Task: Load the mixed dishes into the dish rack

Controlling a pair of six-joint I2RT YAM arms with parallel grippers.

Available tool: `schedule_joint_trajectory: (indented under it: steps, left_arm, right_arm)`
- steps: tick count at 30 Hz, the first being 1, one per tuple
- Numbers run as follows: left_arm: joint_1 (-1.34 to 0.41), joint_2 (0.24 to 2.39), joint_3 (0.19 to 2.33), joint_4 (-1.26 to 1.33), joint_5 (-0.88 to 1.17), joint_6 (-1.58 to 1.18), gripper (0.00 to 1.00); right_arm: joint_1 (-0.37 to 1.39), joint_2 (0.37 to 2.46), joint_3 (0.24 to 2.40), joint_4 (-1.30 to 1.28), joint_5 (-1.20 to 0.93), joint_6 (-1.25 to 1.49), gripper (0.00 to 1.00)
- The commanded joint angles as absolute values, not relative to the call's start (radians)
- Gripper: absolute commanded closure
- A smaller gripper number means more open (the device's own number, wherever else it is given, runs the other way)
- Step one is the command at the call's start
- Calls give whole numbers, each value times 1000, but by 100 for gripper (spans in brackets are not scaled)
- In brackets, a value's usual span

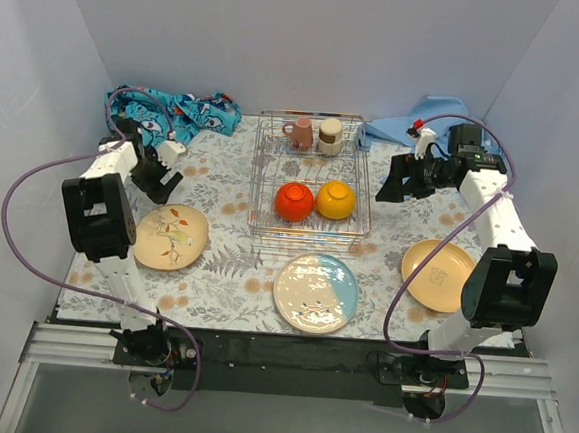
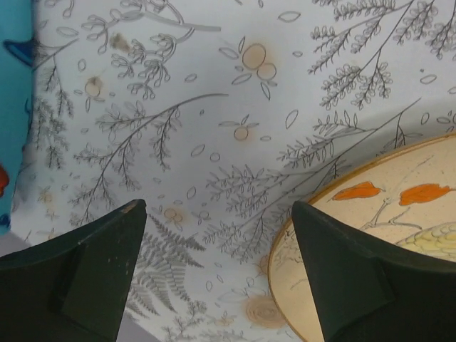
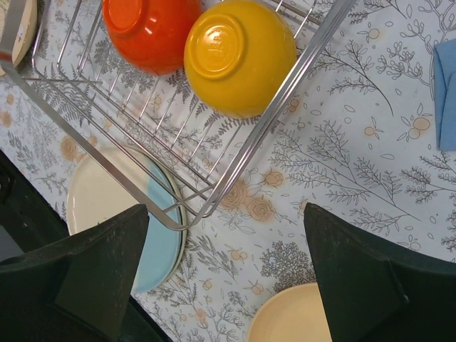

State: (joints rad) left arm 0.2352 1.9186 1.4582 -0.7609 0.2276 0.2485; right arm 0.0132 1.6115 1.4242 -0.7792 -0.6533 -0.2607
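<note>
The silver wire dish rack (image 1: 308, 236) stands at mid-table. It holds an upturned red bowl (image 1: 294, 202) and yellow bowl (image 1: 335, 200) in front, and a pinkish mug (image 1: 301, 133) and small cup (image 1: 329, 135) at the back. The tan floral plate (image 1: 171, 235), cream-and-light-blue plate (image 1: 315, 292) and yellow-orange plate (image 1: 437, 274) lie flat on the table. My left gripper (image 1: 160, 184) is open and empty just behind the tan plate (image 2: 370, 235). My right gripper (image 1: 390, 187) is open and empty, right of the rack (image 3: 271, 121), above bare table.
A blue patterned cloth (image 1: 172, 112) lies bunched at the back left and a plain light-blue cloth (image 1: 417, 121) at the back right. White walls enclose the table on three sides. The cream-and-blue plate's far edge (image 3: 160, 228) sits by the rack's front corner.
</note>
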Motion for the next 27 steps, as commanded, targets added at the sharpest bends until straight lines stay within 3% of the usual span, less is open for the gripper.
schedule_joint_trajectory:
  steps: [1, 8, 15, 23, 27]
  left_arm:
    - [249, 2021, 1563, -891, 267, 391, 16]
    - [247, 2157, 1721, -1023, 350, 408, 26]
    - [250, 2033, 1697, -798, 360, 256, 26]
    - [249, 2166, 1989, -1268, 541, 405, 27]
    - [247, 2180, 1974, -1360, 601, 443, 27]
  right_arm:
    - [11, 1572, 1445, -738, -696, -253, 2]
    - [11, 1514, 1368, -715, -686, -235, 2]
    - [11, 1509, 1362, -709, -670, -241, 2]
    - [11, 1565, 1400, -713, -676, -233, 2]
    - [11, 1575, 1420, -716, -678, -235, 2]
